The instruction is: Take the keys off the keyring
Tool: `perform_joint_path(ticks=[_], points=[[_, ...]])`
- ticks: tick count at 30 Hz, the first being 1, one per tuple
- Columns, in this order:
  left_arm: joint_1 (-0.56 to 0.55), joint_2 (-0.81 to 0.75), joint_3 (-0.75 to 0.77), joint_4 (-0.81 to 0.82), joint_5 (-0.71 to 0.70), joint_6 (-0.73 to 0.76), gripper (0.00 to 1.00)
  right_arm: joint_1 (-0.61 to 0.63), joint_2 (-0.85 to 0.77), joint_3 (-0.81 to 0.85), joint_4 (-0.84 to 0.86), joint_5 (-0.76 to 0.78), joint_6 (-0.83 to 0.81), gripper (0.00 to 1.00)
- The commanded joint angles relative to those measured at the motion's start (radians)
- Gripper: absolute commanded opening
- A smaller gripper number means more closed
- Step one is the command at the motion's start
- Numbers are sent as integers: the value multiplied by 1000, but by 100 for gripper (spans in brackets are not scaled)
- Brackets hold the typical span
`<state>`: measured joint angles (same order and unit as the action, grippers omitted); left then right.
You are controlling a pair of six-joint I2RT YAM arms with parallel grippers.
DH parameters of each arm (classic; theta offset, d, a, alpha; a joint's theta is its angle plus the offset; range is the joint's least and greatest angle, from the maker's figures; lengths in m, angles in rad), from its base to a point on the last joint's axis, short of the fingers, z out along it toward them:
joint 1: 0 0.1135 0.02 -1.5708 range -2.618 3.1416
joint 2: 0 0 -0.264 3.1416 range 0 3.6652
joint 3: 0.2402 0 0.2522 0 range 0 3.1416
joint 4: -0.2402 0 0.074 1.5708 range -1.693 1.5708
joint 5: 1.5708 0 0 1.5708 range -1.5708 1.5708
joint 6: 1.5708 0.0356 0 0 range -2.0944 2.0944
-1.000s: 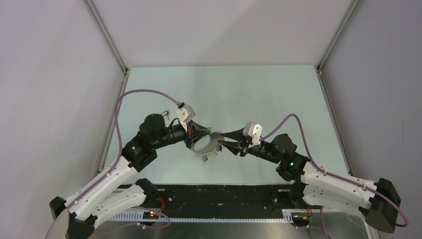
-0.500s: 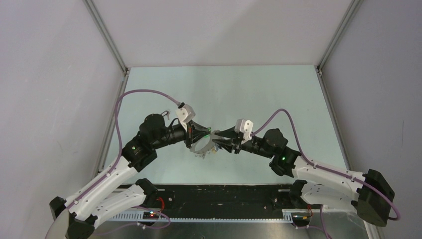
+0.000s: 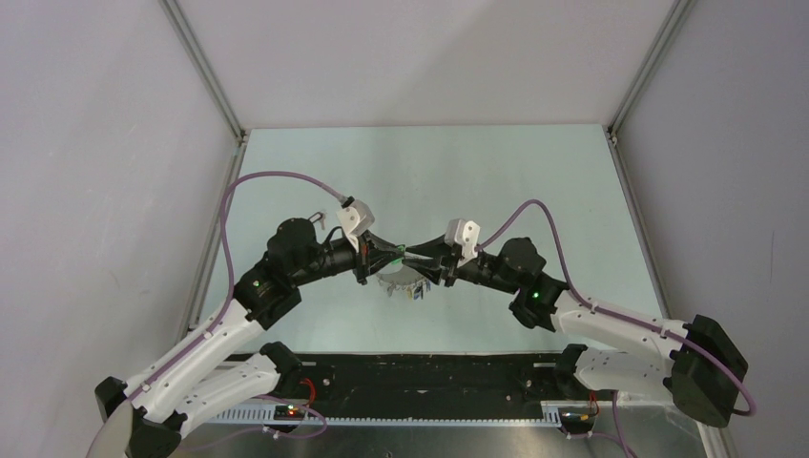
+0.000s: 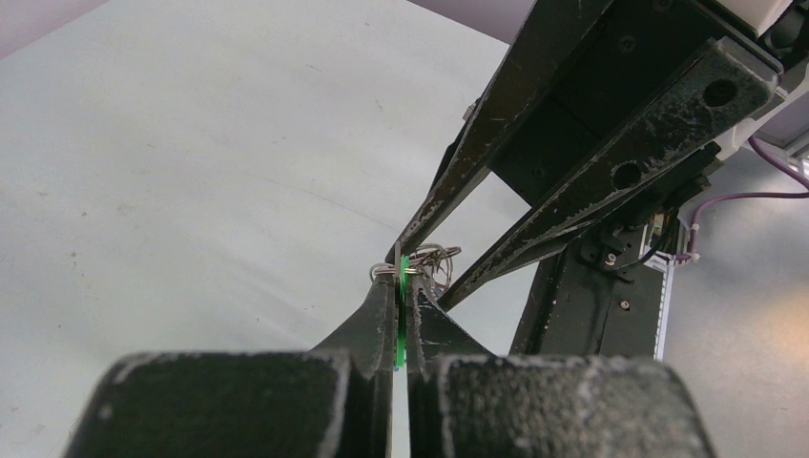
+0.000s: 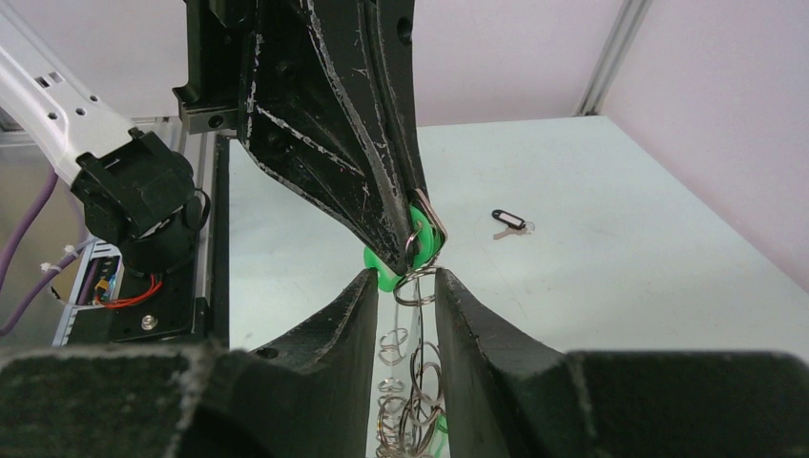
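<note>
My left gripper point(image 4: 402, 286) is shut on a green plastic key head point(image 4: 402, 315), held above the table; it also shows in the right wrist view point(image 5: 423, 245). From it hang the grey keyring point(image 3: 399, 282) and a bunch of small silver rings and keys point(image 5: 412, 391). My right gripper point(image 5: 408, 279) is open, its fingertips on either side of a small silver ring point(image 5: 413, 291) just under the green head. In the top view the two grippers meet tip to tip, left point(image 3: 389, 258) and right point(image 3: 416, 264).
A key with a black tag point(image 5: 508, 220) lies alone on the pale green table point(image 3: 496, 181) beyond the left arm. Grey walls and metal frame posts point(image 3: 205, 76) enclose the table on three sides.
My right gripper has moved left, up to the left gripper's tips, and now straddles the ring under the green head. The hanging keyring has drawn in closer between them. The left arm has stayed still.
</note>
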<state>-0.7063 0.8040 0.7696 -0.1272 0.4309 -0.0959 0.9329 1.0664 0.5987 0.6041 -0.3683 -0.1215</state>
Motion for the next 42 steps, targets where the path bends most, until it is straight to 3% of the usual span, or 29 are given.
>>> perform_joint_path(ticks=[1,8,13,23,29,31,33,36,42], points=[[4,-20,23,91,23,12,0,-3,23,44,73,-36,37,32],[4,-22,23,90,25,11,0,-3,43,44,82,-41,48,25],[4,-24,22,90,22,12,0,-2,29,44,61,-45,36,0],[3,-26,20,90,7,11,0,69,-79,44,-105,-40,-199,0],[4,-24,20,92,7,10,0,211,-110,44,-219,115,-449,0],[5,-25,21,91,10,10,0,212,-111,45,-203,162,-406,6],[4,-25,20,90,10,11,0,186,-113,44,-183,147,-344,19],[3,-27,20,90,11,12,0,147,-110,45,-158,137,-282,26],[4,-30,20,90,15,13,0,73,-81,45,-117,93,-151,27]])
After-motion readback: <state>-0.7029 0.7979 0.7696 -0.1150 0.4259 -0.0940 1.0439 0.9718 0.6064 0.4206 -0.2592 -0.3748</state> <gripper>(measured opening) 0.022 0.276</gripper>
